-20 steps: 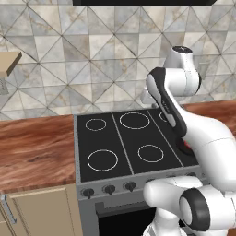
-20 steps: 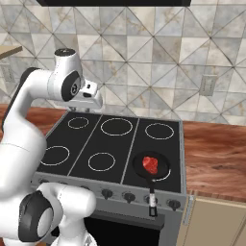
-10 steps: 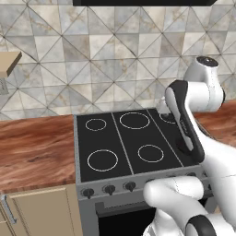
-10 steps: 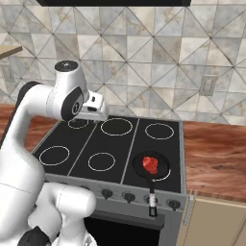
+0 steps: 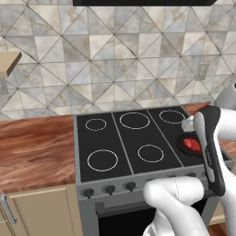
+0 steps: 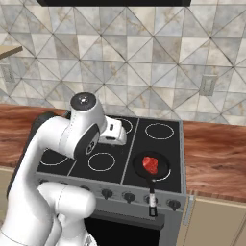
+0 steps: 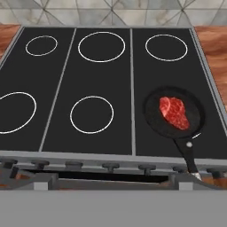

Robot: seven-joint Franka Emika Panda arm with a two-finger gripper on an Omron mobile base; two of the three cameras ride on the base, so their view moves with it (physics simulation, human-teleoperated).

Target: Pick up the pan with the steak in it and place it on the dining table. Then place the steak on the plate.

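A: Where's the pan?

B: At four o'clock on the stove, front right burner, handle toward the knobs. The steak lies flat inside it.

A: And the gripper?

B: Above the stove's middle, well apart from the pan. Its fingers are hidden, so I cannot tell released or clenched. Tiled wall at twelve.

Black cooktop with white burner rings, knob row, wooden counters, tiled backsplash
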